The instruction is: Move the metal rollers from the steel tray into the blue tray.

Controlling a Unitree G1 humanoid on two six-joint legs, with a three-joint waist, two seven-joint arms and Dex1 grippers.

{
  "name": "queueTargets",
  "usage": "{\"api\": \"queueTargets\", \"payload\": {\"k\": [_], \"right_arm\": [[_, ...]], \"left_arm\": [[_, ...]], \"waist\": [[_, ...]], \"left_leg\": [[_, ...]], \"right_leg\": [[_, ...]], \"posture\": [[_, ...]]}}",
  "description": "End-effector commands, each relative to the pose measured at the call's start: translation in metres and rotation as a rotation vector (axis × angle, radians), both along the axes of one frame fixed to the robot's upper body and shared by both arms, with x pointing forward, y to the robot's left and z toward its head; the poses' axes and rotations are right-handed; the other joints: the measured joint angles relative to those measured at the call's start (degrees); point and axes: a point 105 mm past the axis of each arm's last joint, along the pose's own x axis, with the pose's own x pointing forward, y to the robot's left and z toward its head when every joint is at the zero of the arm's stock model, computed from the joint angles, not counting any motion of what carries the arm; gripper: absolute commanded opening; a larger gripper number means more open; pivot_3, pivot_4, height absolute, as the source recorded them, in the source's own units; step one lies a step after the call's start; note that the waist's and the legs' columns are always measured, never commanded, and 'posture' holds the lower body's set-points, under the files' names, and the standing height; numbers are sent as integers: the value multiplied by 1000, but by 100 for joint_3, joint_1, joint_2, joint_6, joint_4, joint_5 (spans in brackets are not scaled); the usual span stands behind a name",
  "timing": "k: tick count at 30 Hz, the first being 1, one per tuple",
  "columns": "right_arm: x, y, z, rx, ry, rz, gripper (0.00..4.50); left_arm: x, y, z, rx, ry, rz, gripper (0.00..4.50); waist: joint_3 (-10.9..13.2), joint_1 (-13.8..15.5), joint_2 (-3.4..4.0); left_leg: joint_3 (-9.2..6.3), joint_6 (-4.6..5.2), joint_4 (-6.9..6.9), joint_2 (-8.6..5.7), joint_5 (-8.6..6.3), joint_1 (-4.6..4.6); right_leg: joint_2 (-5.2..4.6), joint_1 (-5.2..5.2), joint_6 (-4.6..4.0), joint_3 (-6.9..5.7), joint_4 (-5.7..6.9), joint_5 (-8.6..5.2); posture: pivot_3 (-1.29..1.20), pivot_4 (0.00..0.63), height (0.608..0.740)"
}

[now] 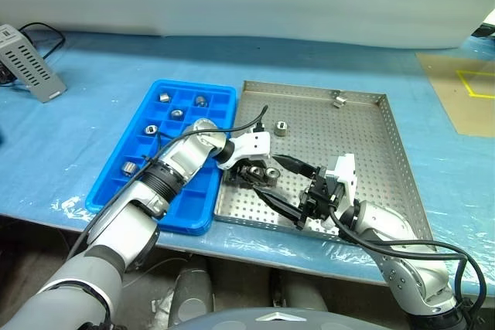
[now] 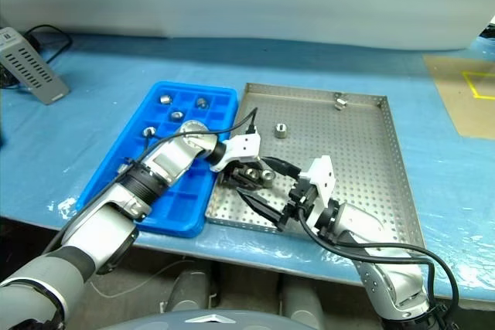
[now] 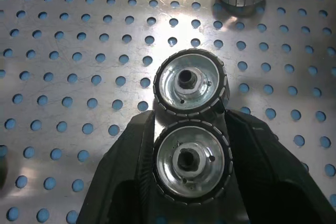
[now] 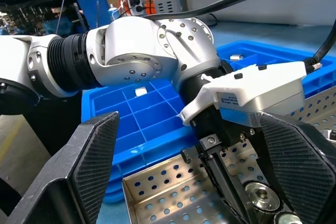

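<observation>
A metal roller point(image 3: 191, 169) sits clamped between the black fingers point(image 3: 128, 174) of the left end effector point(image 1: 257, 175), low over the steel tray point(image 1: 363, 152) near its front left corner. A second roller point(image 3: 190, 82) lies just past the fingertips, touching the held one — a third point(image 1: 281, 127) rests further out. The right end effector point(image 1: 298, 195) hovers just beside, fingers spread wide, empty. Beside the left arm, the blue tray point(image 1: 220, 98) holds more rollers point(image 1: 164, 97) on the blue worktop point(image 1: 93, 129).
</observation>
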Motion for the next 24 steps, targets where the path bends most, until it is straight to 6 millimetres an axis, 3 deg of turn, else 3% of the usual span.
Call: {"api": "queueTargets", "payload": {"k": [1,4,9,15,24], "right_arm": [[-1,1,9,12,-46,12,4500],[1,-1,11,17,-51,6,4500],[2,-3,15,18,-60,18,4500],[6,-6,15,-1,-61,41,4500],[11,-8,18,-14,-69,75,4500]], "left_arm": [[8,14,-5,14,9,83,1800],[13,12,25,-104,-9,126,1800],[-2,19,65,-250,-38,125,1800],[-20,25,92,-360,60,119,1800],[-42,37,95,-341,72,0,1800]], "waist": [[0,-1,0],[1,-15,-1],[1,-88,0],[2,-86,0],[4,-91,1]], "left_leg": [[0,0,0,0,0,1],[0,-2,-4,1,1,-6],[-1,0,-7,2,1,-66],[2,17,-6,-2,-10,-75],[3,6,-5,0,-3,-62]], "right_leg": [[0,0,0,0,0,0],[1,-13,0,1,1,0],[4,-64,-2,-3,0,1],[0,-64,-4,-8,-6,0],[0,-58,-4,-6,-3,-1]], "posture": [[-163,150,740],[-159,150,740],[-139,150,740],[-106,150,740],[-88,150,740]]}}
